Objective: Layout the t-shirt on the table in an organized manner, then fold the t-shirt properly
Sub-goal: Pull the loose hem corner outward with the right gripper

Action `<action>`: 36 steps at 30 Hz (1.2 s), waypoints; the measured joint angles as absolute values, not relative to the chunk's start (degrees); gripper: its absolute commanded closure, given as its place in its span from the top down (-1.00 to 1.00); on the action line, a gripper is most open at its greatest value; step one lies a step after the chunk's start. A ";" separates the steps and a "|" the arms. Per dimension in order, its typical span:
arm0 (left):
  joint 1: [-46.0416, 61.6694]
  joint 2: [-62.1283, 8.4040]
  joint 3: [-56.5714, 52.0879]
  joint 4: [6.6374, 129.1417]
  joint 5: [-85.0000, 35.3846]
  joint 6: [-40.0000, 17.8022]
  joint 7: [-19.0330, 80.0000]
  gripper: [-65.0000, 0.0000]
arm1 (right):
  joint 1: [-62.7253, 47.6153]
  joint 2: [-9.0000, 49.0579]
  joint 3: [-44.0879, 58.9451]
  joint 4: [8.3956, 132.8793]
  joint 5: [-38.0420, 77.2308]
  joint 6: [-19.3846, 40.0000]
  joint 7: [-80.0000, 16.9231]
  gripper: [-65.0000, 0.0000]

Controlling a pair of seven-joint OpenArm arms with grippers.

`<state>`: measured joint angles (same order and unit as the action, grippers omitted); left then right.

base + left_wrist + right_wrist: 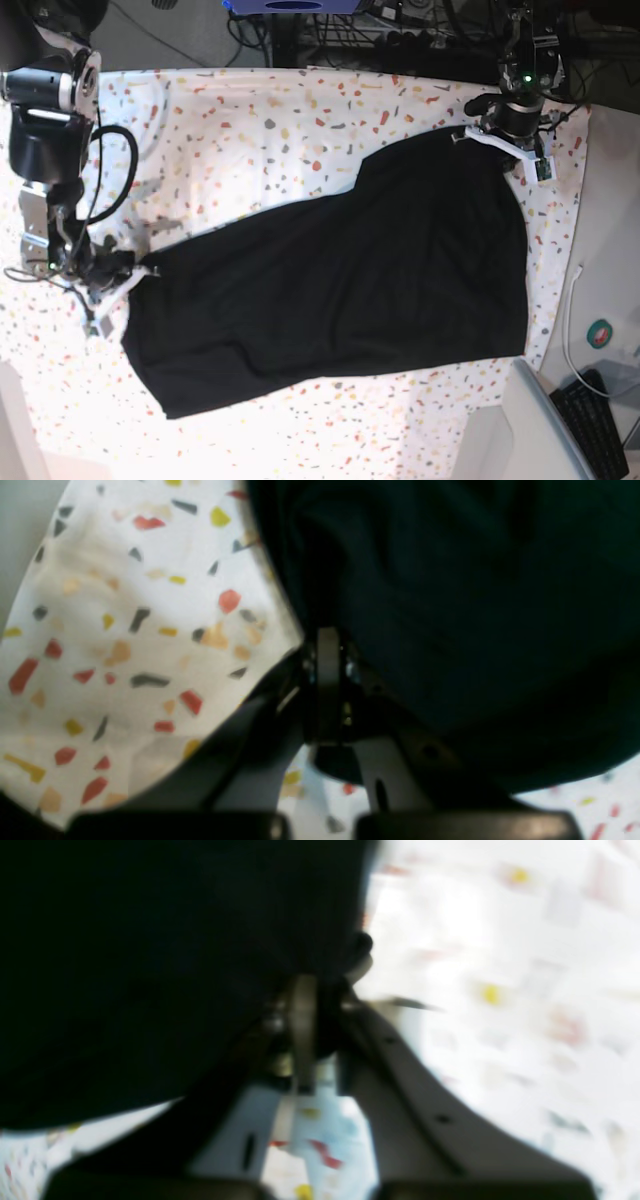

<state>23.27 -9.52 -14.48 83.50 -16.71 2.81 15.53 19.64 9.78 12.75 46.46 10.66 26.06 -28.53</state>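
Spread diagonally on the table [250,110], from lower left to upper right of the base frame: the t-shirt [340,280]. At its upper-right corner, the left gripper [497,140]; at its left corner, the right gripper [128,268]. Off the table at lower right, a keyboard [600,420], with a cable [570,320] just above it along the table's right edge.

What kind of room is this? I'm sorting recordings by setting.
Probably a robotics lab or workshop, not a home: cables and equipment crowd the floor behind the table, a keyboard sits at the side, and two robot arms work a black t-shirt.
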 measured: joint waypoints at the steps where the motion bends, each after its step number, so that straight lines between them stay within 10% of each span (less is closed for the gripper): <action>1: 23.44 -9.54 -14.48 82.59 -16.49 2.83 15.64 -1.00 | 17.19 9.28 12.99 50.57 11.07 26.68 -31.70 -1.00; 8: 21.96 -11.66 -14.98 80.07 -16.75 3.07 15.59 -1.00 | -3.22 4.51 16.12 85.71 9.30 21.50 -49.60 -1.00; 12: 22.24 -11.73 -15.22 83.96 -16.97 2.98 16.36 -1.00 | 3.22 2.90 13.34 93.47 10.48 12.47 -59.07 -1.00; 19: 20.71 -12.86 -20.56 87.26 -16.91 3.03 15.88 -1.00 | 25.30 3.03 8.69 76.77 11.03 2.35 -62.46 -1.00; 24: 20.82 -12.58 -21.26 87.11 -16.91 2.48 15.92 -1.00 | 42.37 -1.08 8.25 41.36 10.72 -0.23 -41.54 -1.00; 28: 21.93 -12.56 -22.28 86.96 -16.97 2.46 15.86 -1.00 | 49.23 -2.72 7.97 25.39 10.59 -0.62 -35.31 -0.20; 36: 23.35 -12.34 -23.75 86.89 -16.93 2.61 15.94 -1.00 | 36.01 2.33 2.11 56.10 10.41 3.25 -47.31 -0.40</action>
<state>23.35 -12.34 -23.75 86.89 -16.93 2.61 15.94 36.01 2.33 2.11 56.10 10.41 3.25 -47.31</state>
